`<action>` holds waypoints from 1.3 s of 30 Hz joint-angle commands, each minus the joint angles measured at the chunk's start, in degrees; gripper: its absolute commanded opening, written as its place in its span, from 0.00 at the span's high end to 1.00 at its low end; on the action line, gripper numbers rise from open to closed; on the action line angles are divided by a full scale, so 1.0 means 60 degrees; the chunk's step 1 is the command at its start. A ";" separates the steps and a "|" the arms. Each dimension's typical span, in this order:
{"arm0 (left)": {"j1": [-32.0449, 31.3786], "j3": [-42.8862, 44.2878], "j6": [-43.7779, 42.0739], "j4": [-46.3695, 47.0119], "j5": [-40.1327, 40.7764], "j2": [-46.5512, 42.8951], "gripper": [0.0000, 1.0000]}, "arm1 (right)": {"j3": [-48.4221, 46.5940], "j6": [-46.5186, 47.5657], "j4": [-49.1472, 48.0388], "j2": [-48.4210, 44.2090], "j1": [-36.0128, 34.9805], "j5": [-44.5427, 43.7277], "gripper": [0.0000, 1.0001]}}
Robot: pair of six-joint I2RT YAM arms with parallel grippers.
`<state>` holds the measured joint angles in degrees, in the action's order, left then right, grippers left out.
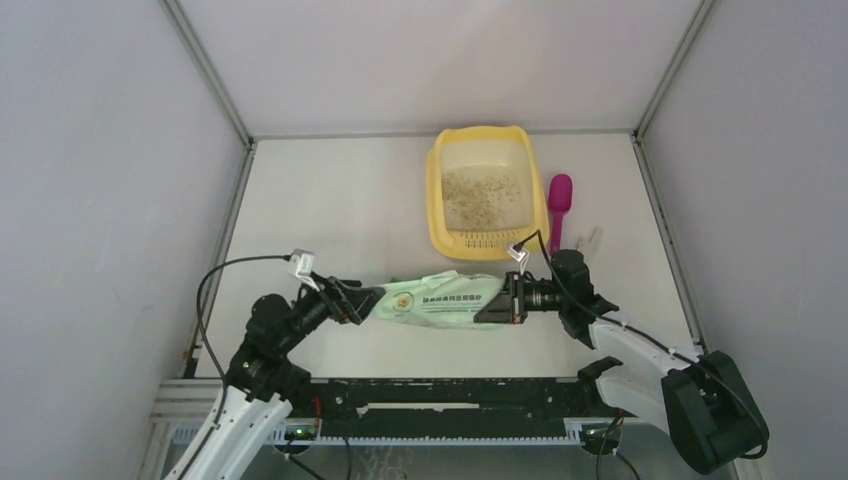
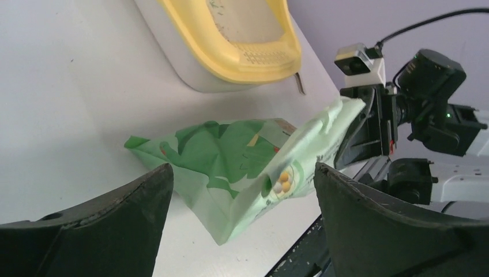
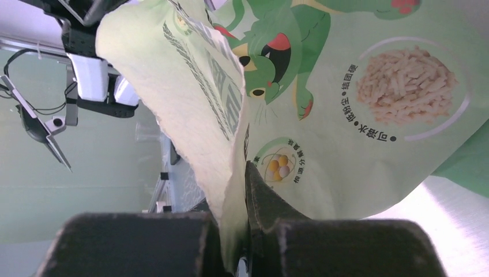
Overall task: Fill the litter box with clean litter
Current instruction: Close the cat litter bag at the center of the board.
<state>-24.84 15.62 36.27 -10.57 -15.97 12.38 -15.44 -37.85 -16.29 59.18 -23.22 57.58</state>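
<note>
The yellow litter box (image 1: 437, 215) stands at the back centre, with a thin speckled layer of clean litter (image 1: 482, 187) on its pale floor. Its grille end also shows in the left wrist view (image 2: 254, 57). A light green printed bag (image 1: 440, 301) hangs sideways just above the table between the two grippers. My right gripper (image 1: 499, 302) is shut on the bag's right edge (image 3: 219, 115); its jaws (image 3: 237, 190) pinch the sheet. My left gripper (image 1: 362, 303) is at the bag's left end with jaws wide open (image 2: 243, 173); the bag (image 2: 230, 156) lies between the fingers without touching them.
A magenta scoop (image 1: 558, 205) lies on the table right of the litter box. A small clear item (image 1: 590, 238) lies beside the scoop handle. Grey walls enclose the table on three sides. The black rail (image 1: 440, 395) runs along the near edge.
</note>
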 commanded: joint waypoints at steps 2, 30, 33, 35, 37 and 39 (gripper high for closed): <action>-0.0148 -0.0705 -0.0368 0.1952 -0.0614 -0.0549 0.06 | -0.0721 0.0347 -0.0027 -0.0032 0.0493 0.0553 1.00; -0.1351 -0.0868 -0.0374 0.6200 -0.1460 0.3506 1.00 | -0.0640 0.0329 -0.0520 -0.0641 0.0994 0.0912 0.60; -0.1350 -0.0830 -0.0288 0.6105 -0.1443 0.3392 1.00 | -0.0545 0.0241 -0.0755 -0.0559 0.0991 0.0957 0.65; -0.1340 -0.0812 -0.0285 0.5985 -0.1368 0.3339 1.00 | -0.0455 0.0149 -0.0890 -0.0418 0.1031 0.1054 0.80; -0.1325 -0.0687 -0.0421 0.5403 -0.1055 0.3336 1.00 | -0.0265 -0.0066 -0.1115 -0.0302 0.1197 0.1165 0.93; -0.1318 -0.0523 -0.0521 0.4642 -0.0755 0.3403 1.00 | -0.0026 -0.0250 -0.1270 -0.0210 0.1361 0.1197 1.00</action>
<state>-32.60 9.04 33.56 21.50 -23.75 32.97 -17.41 -36.45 -18.52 57.28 -16.60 62.94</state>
